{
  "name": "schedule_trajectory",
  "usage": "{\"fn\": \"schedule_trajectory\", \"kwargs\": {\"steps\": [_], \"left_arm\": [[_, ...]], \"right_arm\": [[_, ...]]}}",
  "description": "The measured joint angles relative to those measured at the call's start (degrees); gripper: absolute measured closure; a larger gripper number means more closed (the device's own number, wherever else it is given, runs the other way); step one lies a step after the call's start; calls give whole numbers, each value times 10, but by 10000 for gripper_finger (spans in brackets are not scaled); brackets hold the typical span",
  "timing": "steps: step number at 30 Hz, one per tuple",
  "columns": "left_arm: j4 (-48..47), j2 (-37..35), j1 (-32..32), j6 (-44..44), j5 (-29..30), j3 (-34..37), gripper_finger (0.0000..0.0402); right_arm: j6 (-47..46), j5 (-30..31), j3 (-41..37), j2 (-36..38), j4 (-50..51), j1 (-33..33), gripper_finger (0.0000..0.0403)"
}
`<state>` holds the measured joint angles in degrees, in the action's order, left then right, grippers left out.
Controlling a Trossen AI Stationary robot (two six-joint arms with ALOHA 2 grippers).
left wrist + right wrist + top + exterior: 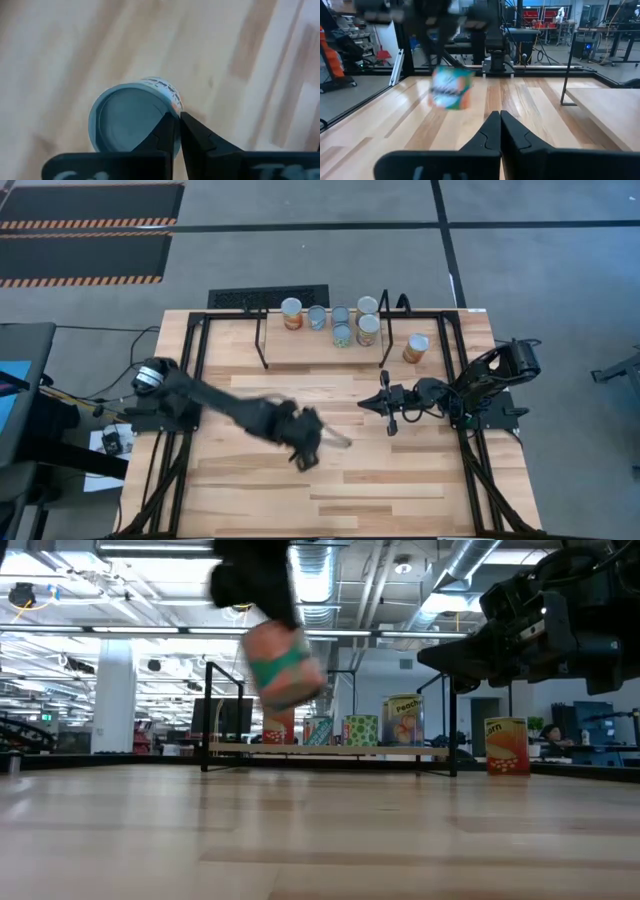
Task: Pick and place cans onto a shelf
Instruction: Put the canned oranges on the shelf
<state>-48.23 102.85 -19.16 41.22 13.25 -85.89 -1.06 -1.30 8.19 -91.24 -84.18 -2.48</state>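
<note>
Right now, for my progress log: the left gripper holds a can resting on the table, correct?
Not resting: the left gripper holds the can lifted clear of the table, as the low view shows. The right gripper waits shut near the shelf.

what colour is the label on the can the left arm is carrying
Green band on an orange-pink label, on the can; the low view shows it best.
</note>
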Motion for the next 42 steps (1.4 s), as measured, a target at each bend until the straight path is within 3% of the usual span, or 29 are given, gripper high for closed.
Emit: {"fn": "schedule_trajectory", "kwargs": {"steps": [8,21,36,42], "left_arm": [[-25,3,149,-158,-39,-88,399],[-11,4,350,-299,-36,-107,399],[23,108,385,-350,-51,-107,399],[28,109,398,-357,-16,-106,399]], "right_arm": [[0,0,0,0,18,0,391],[0,2,0,0,23,0,391],[0,3,2,0,29,0,391],[0,3,2,0,27,0,391]]}}
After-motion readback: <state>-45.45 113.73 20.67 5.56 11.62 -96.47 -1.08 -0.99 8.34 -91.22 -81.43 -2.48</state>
